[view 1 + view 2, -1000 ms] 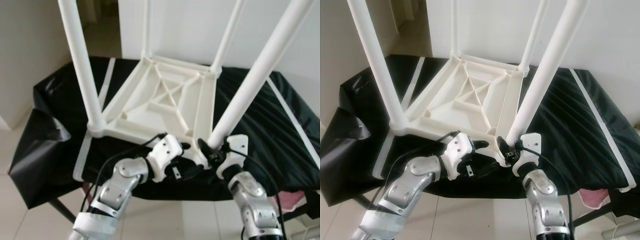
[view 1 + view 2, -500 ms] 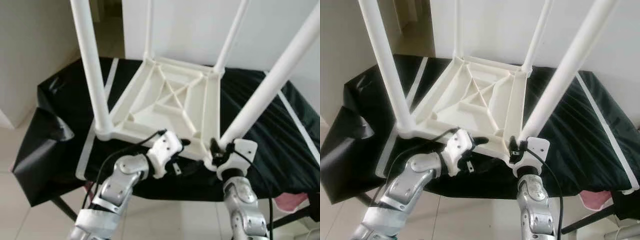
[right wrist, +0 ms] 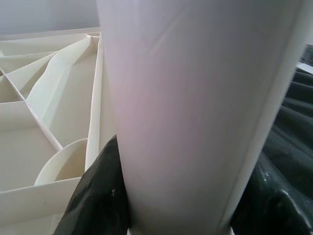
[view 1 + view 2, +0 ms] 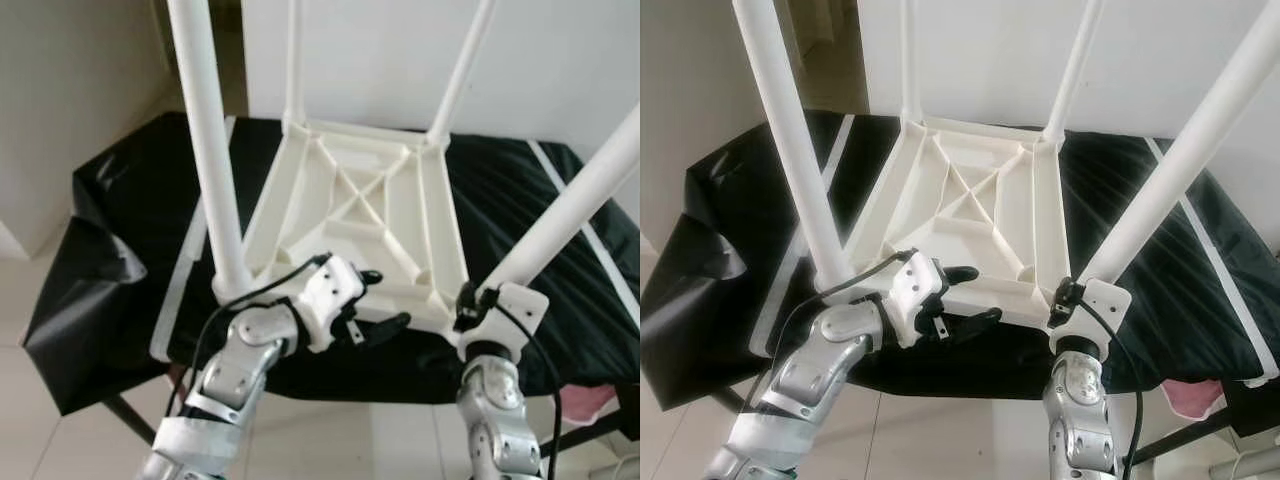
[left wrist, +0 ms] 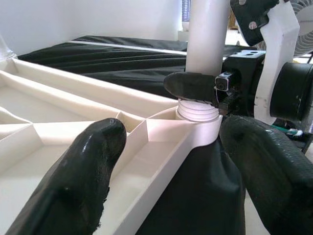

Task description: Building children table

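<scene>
- The white plastic children's table [image 4: 365, 215] lies upside down on a bench draped in black cloth [image 4: 120, 230], its ribbed underside facing up and its four white legs pointing up.
- It sits at the near middle of the bench, with its front edge close to the bench's near edge.
- The front-left leg [image 4: 215, 150] rises from the near left corner, just beside the robot's left arm.
- The front-right leg [image 4: 1185, 160] slants up and to the right from the near right corner.
- The two rear legs [image 4: 1072, 65] stand at the far corners against the white wall.
- The right end effector [image 4: 1072, 298] is clamped around the base of the front-right leg, just above its socket; in the right wrist view the black fingers [image 3: 95, 196] press on both sides of the leg.
- The left end effector [image 4: 375, 305] sits at the table's front edge, with its fingers spread wide and gripping nothing.
- In the left wrist view one finger [image 5: 83, 171] lies over the ribbed frame and the other hangs out past the edge, over the black cloth.
- White strips [image 4: 185, 275] run across the black cloth on the left and on the right.
- A pink bit of cloth [image 4: 1185, 395] shows low down at the right, below the bench edge.
</scene>
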